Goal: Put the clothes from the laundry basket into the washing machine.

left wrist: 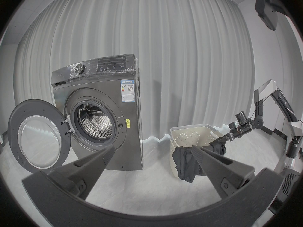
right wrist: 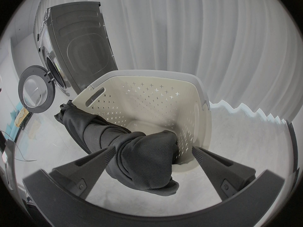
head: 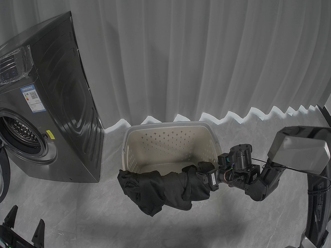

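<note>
- Where the head view begins at its left edge, the washing machine (head: 51, 97) stands with its round door (left wrist: 38, 142) swung open. What shows of its drum (left wrist: 94, 123) has no clothes in it.
- At the lower left corner, my left gripper (head: 24, 226) hovers with its fingers spread wide, holding nothing.
- At centre, the pale laundry basket (head: 165, 126) sits on the floor. Its inside looks bare.
- A dark garment (head: 162, 186) is draped over the basket's near rim, hanging partly outside.
- Right of centre, my right gripper (head: 199, 178) is pushed into the garment's bunched end. Its fingers are spread wide either side of the cloth and not yet clamped.
- My judgement: nothing is loaded. This one garment must be gripped, carried left and pushed into the drum.
</note>
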You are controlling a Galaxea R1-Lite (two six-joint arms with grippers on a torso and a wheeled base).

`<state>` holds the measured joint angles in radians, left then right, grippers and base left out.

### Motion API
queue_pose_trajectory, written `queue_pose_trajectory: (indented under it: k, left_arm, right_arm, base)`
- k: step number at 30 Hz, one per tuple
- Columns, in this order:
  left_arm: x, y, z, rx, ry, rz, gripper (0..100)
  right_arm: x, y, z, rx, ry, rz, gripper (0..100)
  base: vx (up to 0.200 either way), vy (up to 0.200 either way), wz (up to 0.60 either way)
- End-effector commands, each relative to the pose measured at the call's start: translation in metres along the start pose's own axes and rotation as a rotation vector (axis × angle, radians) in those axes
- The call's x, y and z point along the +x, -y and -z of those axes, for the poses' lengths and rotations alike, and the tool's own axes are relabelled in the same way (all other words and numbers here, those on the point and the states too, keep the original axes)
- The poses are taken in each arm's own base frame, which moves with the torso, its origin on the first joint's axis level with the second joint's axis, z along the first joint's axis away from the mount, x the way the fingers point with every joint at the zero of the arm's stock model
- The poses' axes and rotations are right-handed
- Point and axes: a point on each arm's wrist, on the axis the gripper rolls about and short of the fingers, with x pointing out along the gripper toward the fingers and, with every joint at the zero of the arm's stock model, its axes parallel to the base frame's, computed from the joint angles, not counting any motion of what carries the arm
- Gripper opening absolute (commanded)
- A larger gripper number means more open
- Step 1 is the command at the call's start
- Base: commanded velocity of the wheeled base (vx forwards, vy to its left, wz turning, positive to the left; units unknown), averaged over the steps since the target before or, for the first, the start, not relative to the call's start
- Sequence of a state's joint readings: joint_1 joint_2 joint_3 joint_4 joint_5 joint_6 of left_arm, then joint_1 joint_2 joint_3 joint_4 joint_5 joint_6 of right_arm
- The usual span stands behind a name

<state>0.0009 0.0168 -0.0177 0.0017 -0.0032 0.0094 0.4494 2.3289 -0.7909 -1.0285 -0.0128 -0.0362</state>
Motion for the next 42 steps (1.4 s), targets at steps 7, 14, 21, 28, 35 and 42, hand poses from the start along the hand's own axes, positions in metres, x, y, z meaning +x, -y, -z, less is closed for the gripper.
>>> queue_pose_trajectory:
  k: [7,14,21,28,35,42]
  left_arm:
    - [0.0,0.0,0.005,0.0,0.001,-0.002,100]
    - [0.0,0.0,0.005,0.0,0.001,-0.001,100]
    - [0.0,0.0,0.005,0.0,0.001,-0.001,100]
    - [0.0,0.0,0.005,0.0,0.001,-0.001,100]
    - [0.0,0.0,0.005,0.0,0.001,-0.001,100]
    - [0.0,0.0,0.005,-0.002,0.001,-0.002,100]
  right_arm:
    - [0.009,-0.007,0.006,-0.009,-0.01,-0.016,100]
    - [0.01,-0.007,0.007,-0.009,-0.013,-0.016,0]
    - [0.007,-0.007,0.0,-0.009,0.009,-0.015,0]
    - [-0.013,-0.012,-0.032,-0.002,0.118,-0.03,0]
    - [-0.088,-0.036,-0.099,0.029,0.372,-0.1,0]
    - [-0.161,-0.038,-0.134,0.058,0.559,-0.142,0]
  base:
    - [0.0,0.0,0.0]
    - [0.0,0.0,0.0]
    - [0.0,0.0,0.0]
    - [0.0,0.0,0.0]
    - [0.0,0.0,0.0]
    - [0.0,0.0,0.0]
